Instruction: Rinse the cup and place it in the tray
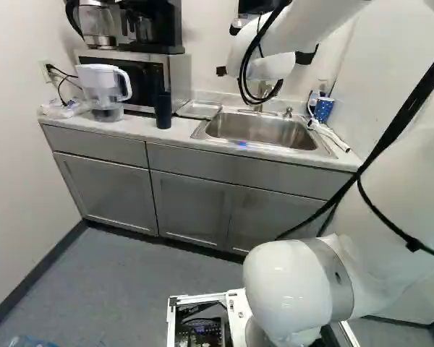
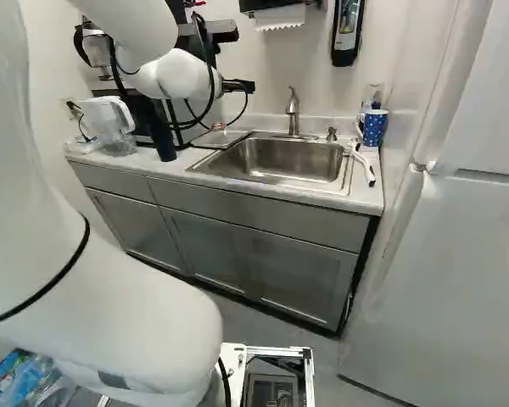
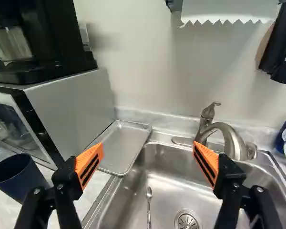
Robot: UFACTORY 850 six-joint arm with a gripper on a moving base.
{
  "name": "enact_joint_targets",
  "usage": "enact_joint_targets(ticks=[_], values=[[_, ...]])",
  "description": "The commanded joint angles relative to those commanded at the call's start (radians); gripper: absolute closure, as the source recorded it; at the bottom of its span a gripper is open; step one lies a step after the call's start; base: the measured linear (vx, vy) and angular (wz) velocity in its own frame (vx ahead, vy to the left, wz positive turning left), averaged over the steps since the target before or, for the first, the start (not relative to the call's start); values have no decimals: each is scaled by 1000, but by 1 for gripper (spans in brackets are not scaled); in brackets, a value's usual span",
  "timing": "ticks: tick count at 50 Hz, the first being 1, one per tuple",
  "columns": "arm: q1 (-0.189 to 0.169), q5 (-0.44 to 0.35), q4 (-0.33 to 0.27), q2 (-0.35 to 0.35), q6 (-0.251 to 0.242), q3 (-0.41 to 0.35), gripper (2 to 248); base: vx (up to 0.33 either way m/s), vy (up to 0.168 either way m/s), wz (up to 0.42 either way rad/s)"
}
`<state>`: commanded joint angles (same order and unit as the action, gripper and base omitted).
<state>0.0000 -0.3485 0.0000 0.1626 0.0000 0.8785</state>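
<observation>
On the pale surface (image 1: pixel 145 129), just in front of the microwave (image 3: pixel 71 105), the dark blue cup (image 3: pixel 16 174) stands upright, its mouth facing up. Next to it, between the microwave and the sink (image 3: pixel 167 186), lies the shallow metal tray (image 3: pixel 124 143) — flat, with the cup outside it. The hand (image 2: pixel 239 86) is released: its two fingers stand wide apart and touch nothing between them. Seen from the wrist, the cup is off to one side of the hand, beyond the finger nearer the microwave, while the curved faucet (image 3: pixel 231 138) rises ahead, at the back of the sink. A spoon (image 3: pixel 148 205) lies in the basin, near the round drain (image 3: pixel 187 220). At the sink's other end stands a blue patterned mug (image 2: pixel 374 127), close to the wall. Farther along the surface, past the cup, stands a clear pitcher (image 1: pixel 105 90) — white lid, white handle — and a black coffee machine (image 3: pixel 38 38) sits on the microwave.
</observation>
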Motion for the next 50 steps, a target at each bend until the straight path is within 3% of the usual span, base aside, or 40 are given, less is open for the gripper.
enact_joint_targets(ticks=[50], values=[[0, 0, 0, 0, 0, 0, 3, 60, -32, 2]])
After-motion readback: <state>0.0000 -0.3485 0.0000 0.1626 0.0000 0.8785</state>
